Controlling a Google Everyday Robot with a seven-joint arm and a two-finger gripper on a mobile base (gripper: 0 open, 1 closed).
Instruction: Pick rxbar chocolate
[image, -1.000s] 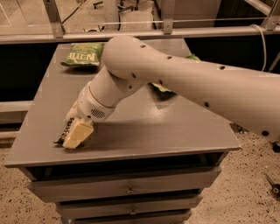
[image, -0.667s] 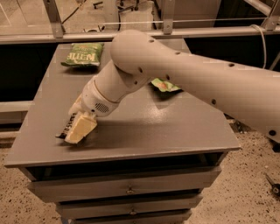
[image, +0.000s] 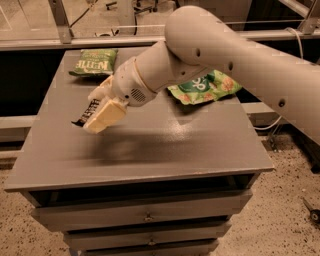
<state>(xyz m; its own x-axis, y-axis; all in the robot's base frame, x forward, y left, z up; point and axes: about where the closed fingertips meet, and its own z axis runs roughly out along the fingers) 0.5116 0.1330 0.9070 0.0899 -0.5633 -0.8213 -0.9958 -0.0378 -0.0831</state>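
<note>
Two bags on the desk: the dark green chip bag lies flat at the far left corner, and the bright green snack pouch sits toward the far right, partly behind the arm. Neither one is being touched.
Claw: over the left half of the desk, angled down and to the left, its pale fingers clenched on the rxbar chocolate.
Rxbar chocolate: and there it is, pinched between the fingers! The small black wrapper pokes out on the left side, tilted rather than lying flat.
What just changed: a second ago the claw was lower and nearer the front left edge, with the bar down at the desk surface. Now both have come up and moved away from that edge together.
Shadow: a soft dark patch lies on the desk under the claw and off to its right, which fits a claw riding clear of the surface.
What it means: the bar travelled with the fingers, so the grip looks like it took. The pick seems almost done.
Risk: only part of the wrapper shows, so I can't tell how deep the hold is. A slick, thin wrapper could slide out if the lift is jerky.
Next call: a steady rise straight up, fingers kept tight.
</note>
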